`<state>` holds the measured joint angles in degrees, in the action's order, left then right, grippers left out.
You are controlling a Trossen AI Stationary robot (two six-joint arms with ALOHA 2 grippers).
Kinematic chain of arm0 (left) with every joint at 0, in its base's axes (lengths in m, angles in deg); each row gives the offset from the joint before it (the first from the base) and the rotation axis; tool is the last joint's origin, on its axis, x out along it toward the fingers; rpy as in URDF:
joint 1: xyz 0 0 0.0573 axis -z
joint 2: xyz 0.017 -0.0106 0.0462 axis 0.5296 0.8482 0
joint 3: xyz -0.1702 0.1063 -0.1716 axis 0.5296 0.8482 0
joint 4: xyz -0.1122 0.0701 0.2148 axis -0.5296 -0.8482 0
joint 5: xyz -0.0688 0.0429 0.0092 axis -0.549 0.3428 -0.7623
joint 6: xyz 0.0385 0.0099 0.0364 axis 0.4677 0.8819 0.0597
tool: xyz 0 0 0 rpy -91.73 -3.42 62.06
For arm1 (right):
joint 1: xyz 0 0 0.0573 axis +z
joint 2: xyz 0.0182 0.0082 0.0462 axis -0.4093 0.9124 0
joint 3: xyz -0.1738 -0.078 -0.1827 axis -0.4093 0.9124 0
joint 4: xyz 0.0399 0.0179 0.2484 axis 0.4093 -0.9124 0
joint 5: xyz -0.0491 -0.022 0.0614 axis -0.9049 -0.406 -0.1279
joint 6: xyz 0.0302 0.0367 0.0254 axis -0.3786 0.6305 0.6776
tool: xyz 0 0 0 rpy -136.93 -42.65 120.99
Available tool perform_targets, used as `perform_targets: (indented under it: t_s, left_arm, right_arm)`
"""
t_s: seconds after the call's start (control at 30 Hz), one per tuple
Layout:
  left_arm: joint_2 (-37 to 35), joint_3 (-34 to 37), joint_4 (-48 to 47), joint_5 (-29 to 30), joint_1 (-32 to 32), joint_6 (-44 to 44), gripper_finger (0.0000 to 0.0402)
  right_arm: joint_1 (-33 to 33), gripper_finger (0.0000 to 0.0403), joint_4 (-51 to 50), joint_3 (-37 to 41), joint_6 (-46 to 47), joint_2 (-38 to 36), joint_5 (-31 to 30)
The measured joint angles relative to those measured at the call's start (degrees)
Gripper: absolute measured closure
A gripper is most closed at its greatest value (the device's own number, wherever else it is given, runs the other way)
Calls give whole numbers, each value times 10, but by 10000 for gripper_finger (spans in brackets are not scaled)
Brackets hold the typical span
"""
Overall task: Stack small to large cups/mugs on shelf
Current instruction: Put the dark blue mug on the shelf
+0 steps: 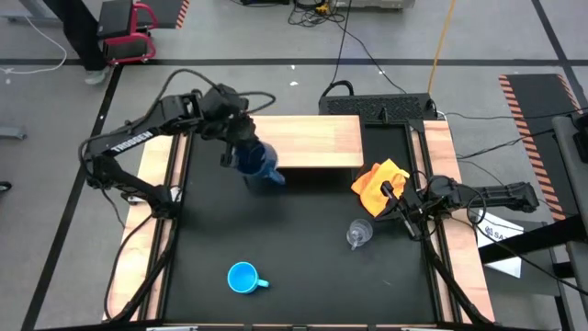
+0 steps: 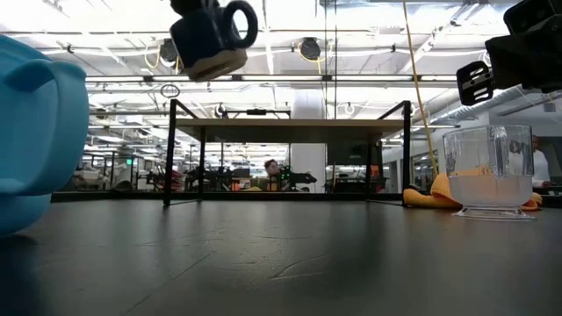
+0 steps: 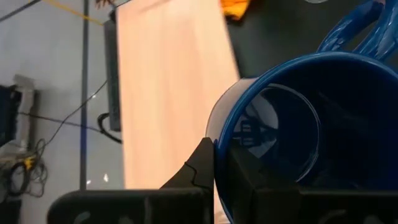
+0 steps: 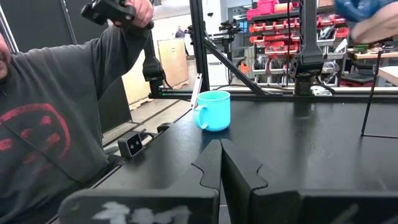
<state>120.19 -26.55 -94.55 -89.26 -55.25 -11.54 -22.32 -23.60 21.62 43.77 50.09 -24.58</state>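
Observation:
My left gripper point(image 1: 241, 147) is shut on the large dark navy-blue mug point(image 1: 259, 163), held high in the air just off the shelf's left front corner. In the low view the mug point(image 2: 209, 39) hangs above the height of the shelf's point(image 2: 290, 124) wooden top board point(image 1: 317, 140). The light sky-blue mug point(image 1: 243, 278) stands upright on the black table near the front edge. The clear glass cup point(image 1: 358, 233) stands toward the right. My right gripper point(image 4: 221, 160) is shut on nothing at the table's right side. My left gripper pinches the navy mug's rim wall point(image 3: 216, 134), one finger point(image 3: 200, 167) outside the mug and the other point(image 3: 245, 174) inside its mouth. The fingers slant down from the table's left. The mug hangs clear of everything, tilted, its handle point(image 2: 240, 24) on the side away from the fingers.
An orange-yellow cloth point(image 1: 379, 182) lies crumpled by the shelf's right front corner, next to my right gripper. Pale wooden planks point(image 1: 156, 184) run along both table sides. A person point(image 4: 56, 118) stands at the table's front edge, holding a black device.

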Motion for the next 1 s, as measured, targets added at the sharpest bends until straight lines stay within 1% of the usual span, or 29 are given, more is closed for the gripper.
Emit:
perform_targets:
  t_s: [0.17,0.3,0.37,0.47,0.53,0.63,0.77,0.87,1.0]
  left_arm:
    - [23,-1,19,-12,-39,21,385]
    - [60,-37,5,-19,-57,45,385]
    - [83,-70,-1,-34,-67,55,385]
    - [113,-130,-30,-59,-81,66,385]
    - [135,-173,-51,-60,-89,76,385]
    - [174,-232,-95,-74,-102,88,385]
    - [221,-291,-155,-104,-121,102,385]
    - [236,-293,-173,-106,-127,115,385]
    - [236,-292,-162,-122,-135,127,385]
  right_arm:
    - [0,403,0,0,0,0,0]
    - [0,403,0,0,0,0,-16]
    - [0,403,0,0,4,0,-30]
    - [0,403,0,0,6,0,-31]
    - [0,403,0,0,7,0,-31]
    - [0,403,0,0,13,0,-31]
    - [0,403,0,0,13,0,-31]
    - [0,403,0,0,13,0,-31]
    - [0,403,0,0,13,0,-31]
